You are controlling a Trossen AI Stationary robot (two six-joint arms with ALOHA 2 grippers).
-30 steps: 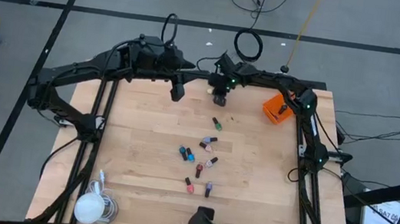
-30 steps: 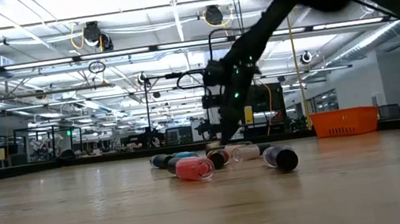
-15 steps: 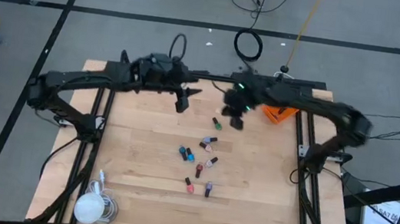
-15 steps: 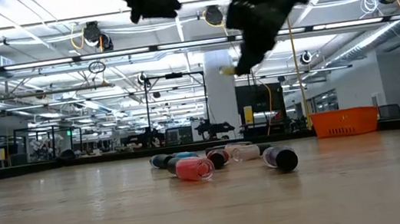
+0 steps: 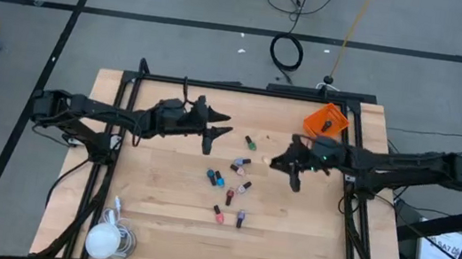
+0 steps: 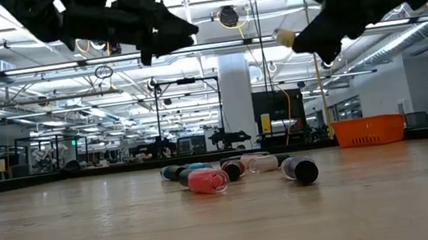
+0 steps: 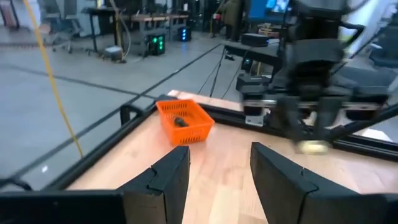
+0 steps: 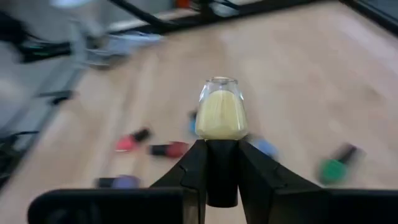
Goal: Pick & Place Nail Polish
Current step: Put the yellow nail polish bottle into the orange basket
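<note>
Several nail polish bottles (image 5: 231, 183) lie on their sides in a loose scatter on the middle of the wooden table; the low view shows them as a row (image 6: 238, 173). My right gripper (image 5: 280, 163) hovers just right of them, shut on a pale yellow bottle (image 8: 221, 115) that also shows in the low view (image 6: 284, 38). My left gripper (image 5: 220, 132) hangs open above the far left of the scatter, with nothing between its fingers (image 7: 163, 180). The orange bin (image 5: 326, 122) stands at the far right. My right gripper pinches the pale yellow bottle by its dark cap (image 8: 222, 168) between its two fingers. The fingers come nearly level from the table's right and lie along the bottle. The glass body sticks out past the fingertips, lifted clear of the table.
A white bulb-like thing with a coiled cable (image 5: 107, 237) lies at the near left corner. Black frame rails (image 5: 111, 158) run along both sides of the table. The orange bin (image 7: 183, 121) holds a dark item.
My right gripper has risen from the far middle of the table with the pale bottle and swung toward the right and near edges; the bottle is now well clear of the wood. My left gripper has come down and moved a little toward the scatter.
</note>
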